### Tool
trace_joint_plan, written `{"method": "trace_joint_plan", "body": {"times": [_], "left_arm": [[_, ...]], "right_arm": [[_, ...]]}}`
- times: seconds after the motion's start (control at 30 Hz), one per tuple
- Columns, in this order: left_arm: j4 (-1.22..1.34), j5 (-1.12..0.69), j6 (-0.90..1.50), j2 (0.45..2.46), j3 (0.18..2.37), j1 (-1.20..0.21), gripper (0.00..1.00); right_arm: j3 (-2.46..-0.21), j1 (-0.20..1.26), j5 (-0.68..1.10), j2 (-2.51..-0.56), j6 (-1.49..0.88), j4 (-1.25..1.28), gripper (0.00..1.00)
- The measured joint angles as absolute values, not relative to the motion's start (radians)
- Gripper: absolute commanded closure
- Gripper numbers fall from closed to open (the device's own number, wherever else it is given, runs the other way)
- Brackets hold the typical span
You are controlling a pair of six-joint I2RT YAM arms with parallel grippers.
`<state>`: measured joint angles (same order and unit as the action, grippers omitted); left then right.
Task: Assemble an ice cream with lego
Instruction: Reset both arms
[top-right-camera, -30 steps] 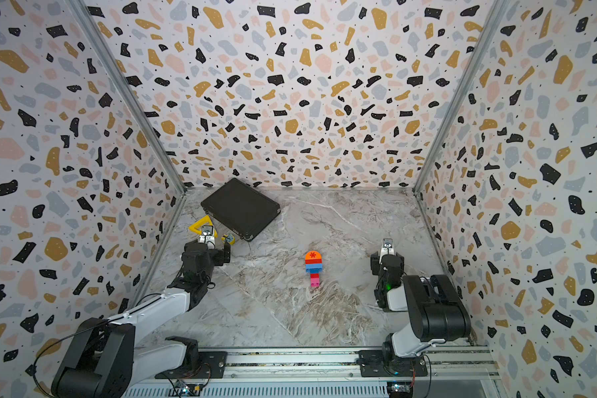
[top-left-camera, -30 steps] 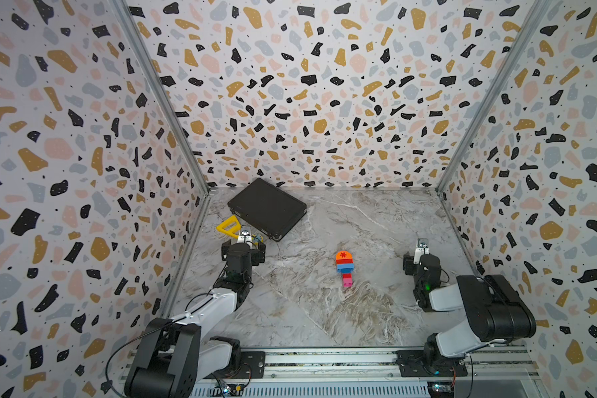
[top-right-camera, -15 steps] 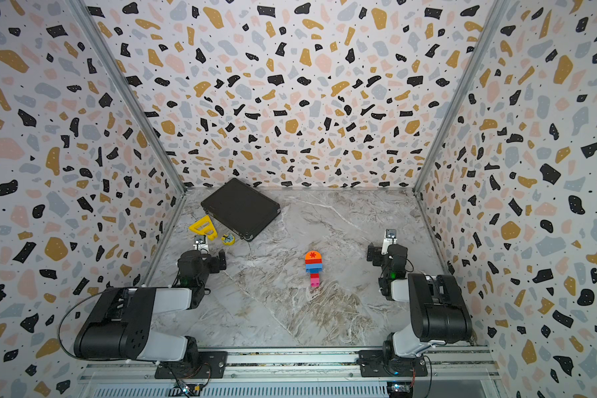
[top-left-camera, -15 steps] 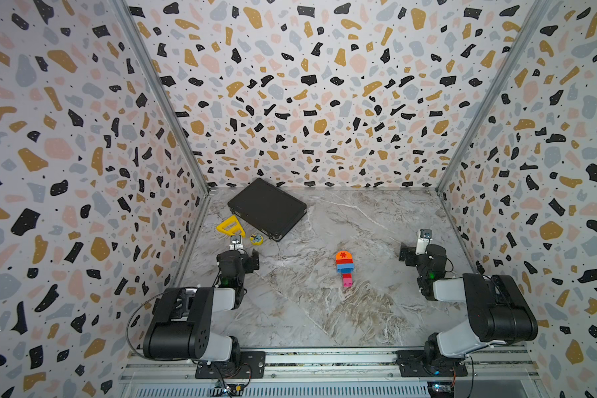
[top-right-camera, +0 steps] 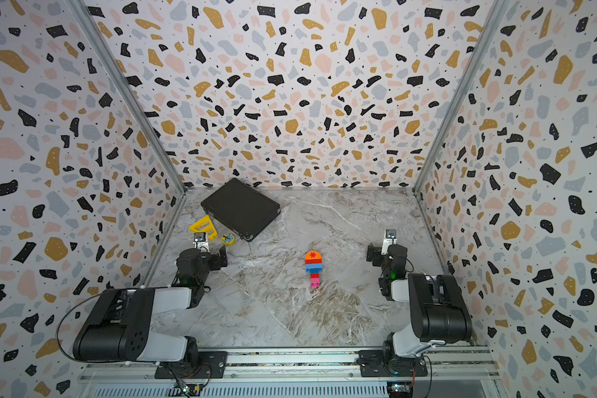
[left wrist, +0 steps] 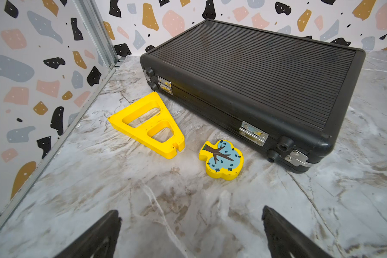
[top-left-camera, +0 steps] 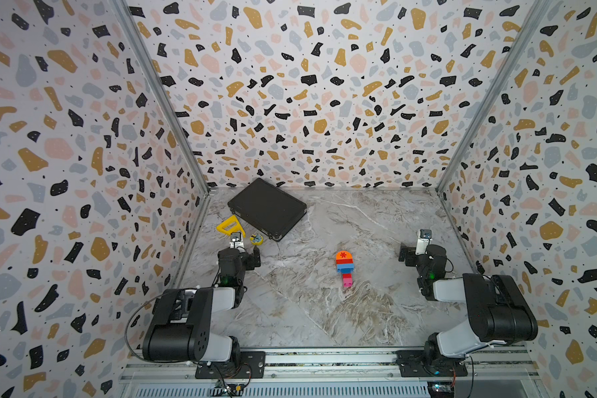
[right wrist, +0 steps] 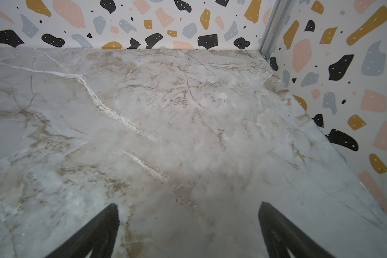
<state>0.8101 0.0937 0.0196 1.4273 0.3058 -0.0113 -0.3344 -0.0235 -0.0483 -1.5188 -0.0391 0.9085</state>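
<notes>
At back-left: black case (top-left-camera: 268, 208) shut, contents hidden | ice cream (top-left-camera: 344, 267) outside, apart

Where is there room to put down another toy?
Bare marble lies between the ice cream and the right gripper, and from there to the back wall. Crowded: the corner with the black case, yellow frame and tree piece.

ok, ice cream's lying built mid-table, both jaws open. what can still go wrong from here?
1. The ice cream lies loose on the table with nothing holding it. An arm crossing the middle could knock it away or snap off its narrow red-and-pink stem.
2. The left jaws stand open, facing the yellow tree piece, the yellow triangle and the black case. A forward move would likely shove them.
</notes>
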Motion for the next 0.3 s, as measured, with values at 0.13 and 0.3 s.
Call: {"method": "trace_joint_plan", "body": {"times": [0.13, 0.3], "left_arm": [[0.81, 0.09, 0.019, 1.427, 0.306, -0.011, 0.01], [0.81, 0.077, 0.019, 1.427, 0.306, -0.011, 0.0]], "right_arm": [[-0.208, -0.01, -0.095, -1.289, -0.043, 0.878, 0.0], [-0.161, -0.007, -0.135, -1.14, -0.048, 0.967, 0.0]]}}
